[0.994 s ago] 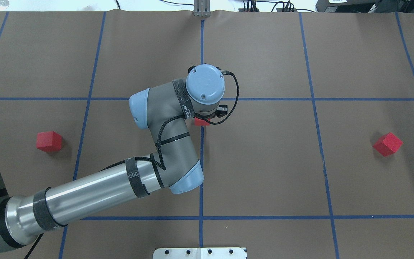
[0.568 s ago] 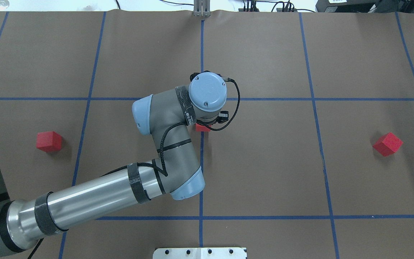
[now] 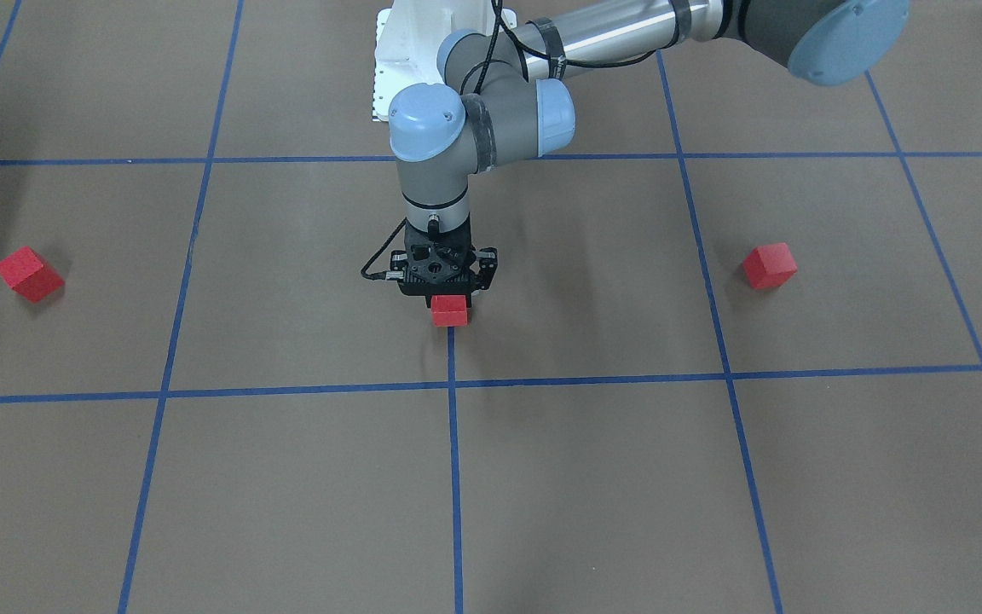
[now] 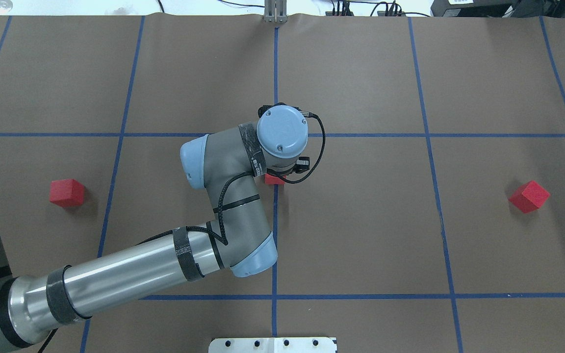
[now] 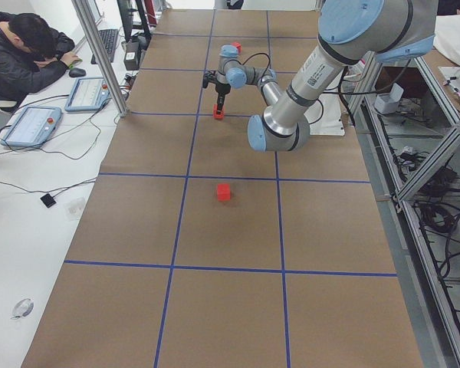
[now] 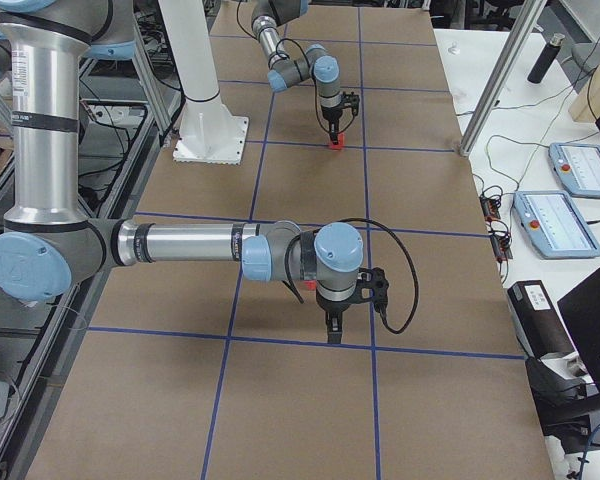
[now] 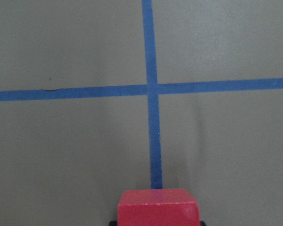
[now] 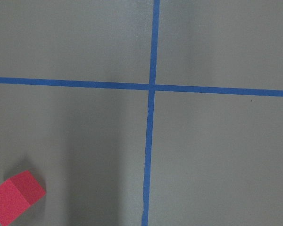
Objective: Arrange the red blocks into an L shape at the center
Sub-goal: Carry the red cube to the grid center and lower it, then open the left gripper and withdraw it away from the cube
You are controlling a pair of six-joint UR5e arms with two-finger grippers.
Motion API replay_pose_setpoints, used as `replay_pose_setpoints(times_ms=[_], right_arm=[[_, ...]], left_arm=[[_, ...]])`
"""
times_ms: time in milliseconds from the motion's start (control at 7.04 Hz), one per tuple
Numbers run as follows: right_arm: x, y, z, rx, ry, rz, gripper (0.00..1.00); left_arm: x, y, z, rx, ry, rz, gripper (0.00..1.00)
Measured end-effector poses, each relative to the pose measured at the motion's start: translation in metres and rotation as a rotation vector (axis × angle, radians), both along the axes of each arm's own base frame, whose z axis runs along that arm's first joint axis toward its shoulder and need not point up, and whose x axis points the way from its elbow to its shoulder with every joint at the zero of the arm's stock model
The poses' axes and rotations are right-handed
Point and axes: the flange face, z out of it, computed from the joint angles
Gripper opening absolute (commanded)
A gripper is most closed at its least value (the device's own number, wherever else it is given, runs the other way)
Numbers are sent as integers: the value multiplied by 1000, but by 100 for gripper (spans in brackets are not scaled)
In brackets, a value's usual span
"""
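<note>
At middle blue line (image 3: 453, 443): red block (image 3: 449, 312) pinched in left claw (image 3: 448, 300), jutting below it. Right claw (image 6: 331, 330): empty; whether open or closed, cannot tell.

We log the table as covered in matte brown paper (image 4: 361, 235), slightly rippled at its far edge and ruled into large squares by blue tape lines (image 4: 418, 73); the light is even and throws only soft shadows. Along one long side runs a white bench (image 5: 15, 230) carrying two teach pendants (image 5: 32, 125), a keyboard (image 5: 107, 42) and loose cables, where a person in a dark jacket (image 5: 23, 54) sits head down. Aluminium posts (image 5: 101, 57) rise at the bench edge, and open aluminium framing (image 5: 402, 222) with cable bundles lines the opposite side.
</note>
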Motion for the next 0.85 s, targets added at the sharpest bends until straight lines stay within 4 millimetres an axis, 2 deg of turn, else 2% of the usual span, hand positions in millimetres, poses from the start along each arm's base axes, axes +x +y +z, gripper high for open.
replay_pose_setpoints(times_ms=[426, 568, 710, 852], right_arm=[[0, 0, 0, 0, 0, 0, 99], [0, -1, -5, 13, 2, -1, 99], [-1, -4, -17, 43, 6, -4, 99], [-8, -9, -31, 72, 6, -16, 99]], left_arm=[[-7, 2, -7, -5, 18, 9, 100], [-19, -1, -16, -5, 17, 2, 100], [-44, -11, -29, -14, 15, -10, 100], [-79, -28, -42, -37, 22, -18, 100]])
